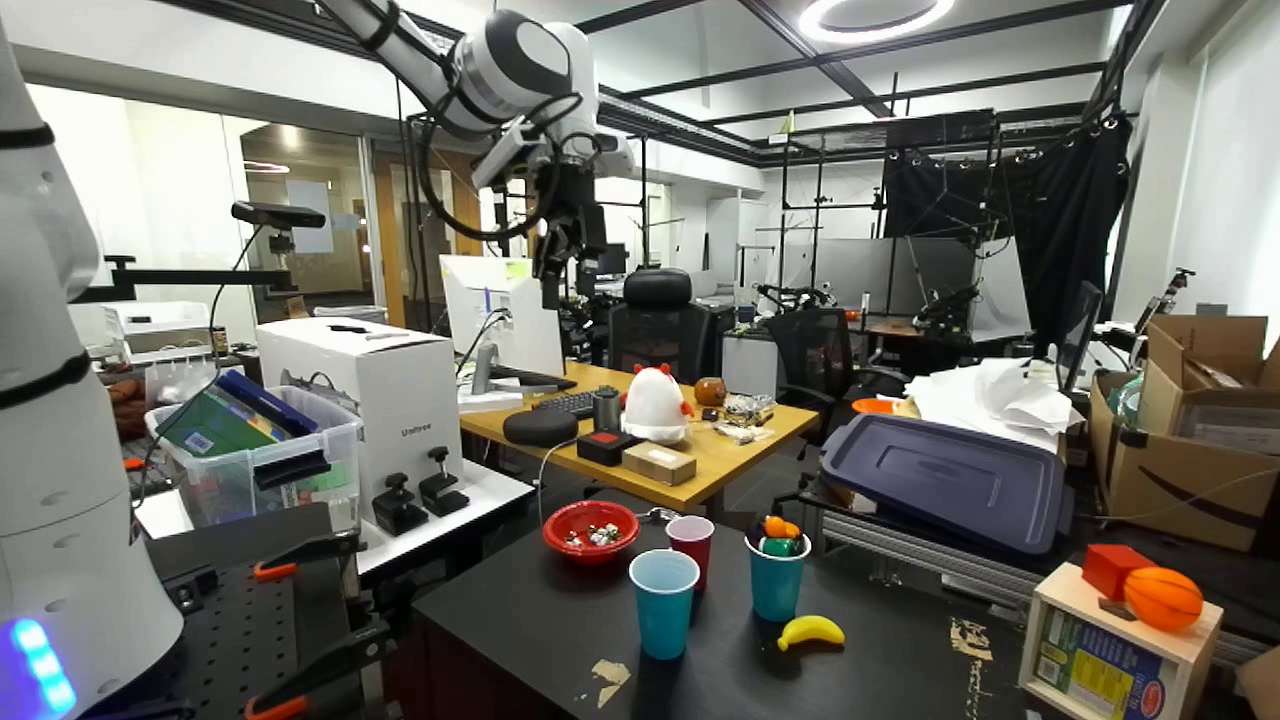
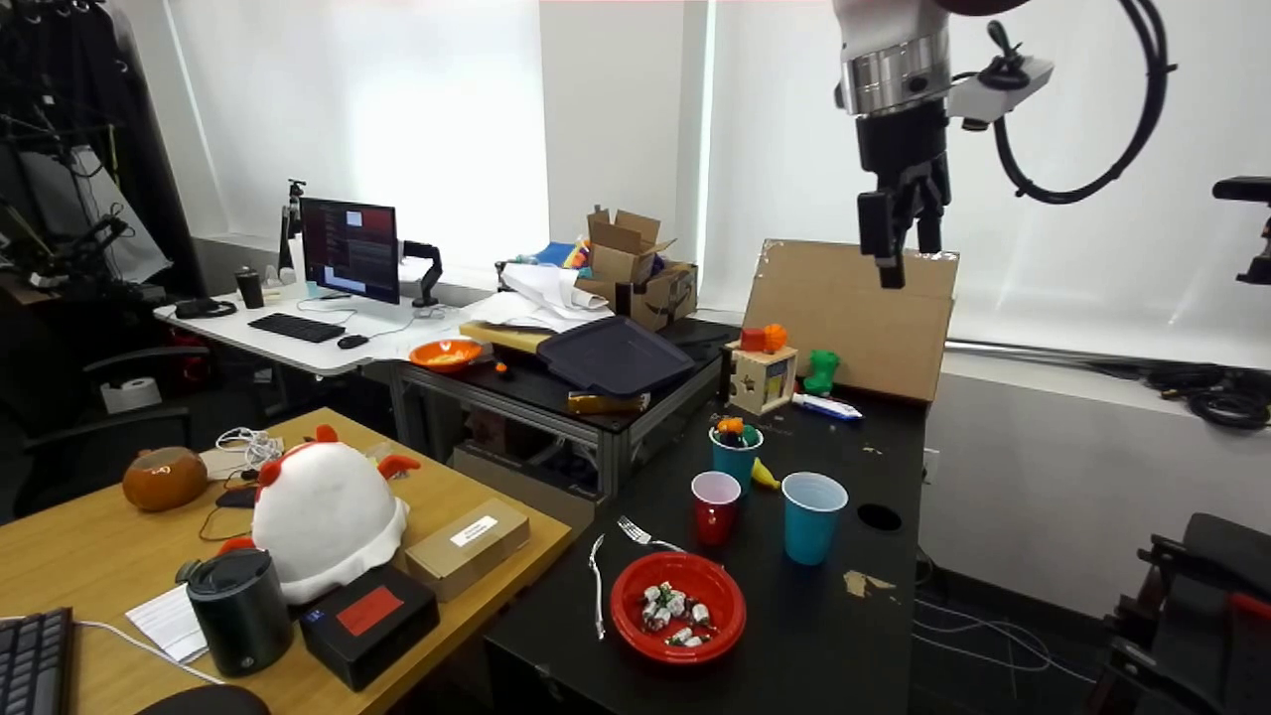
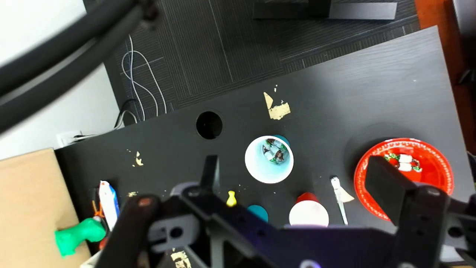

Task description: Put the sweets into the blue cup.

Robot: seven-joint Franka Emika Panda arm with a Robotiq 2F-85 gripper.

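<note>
Held nothing between parted black fingers (image 3: 388, 186). Saw silver-wrapped sweets (image 3: 405, 158) in round red plastic bowl (image 3: 438, 178) near short edge of black worktop (image 3: 357, 93), more inside tapered blue plastic cup (image 2: 810, 531). Likely needed vertical descent inside rim, gentle pinch.

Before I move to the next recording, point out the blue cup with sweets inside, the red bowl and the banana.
Blue cup (image 3: 260, 170), in the wrist view: bare inner wall.
Red bowl (image 2: 729, 608), in an exterior view: right inner wall.
Banana (image 1: 811, 630), in an exterior view: middle of its peel.
</note>
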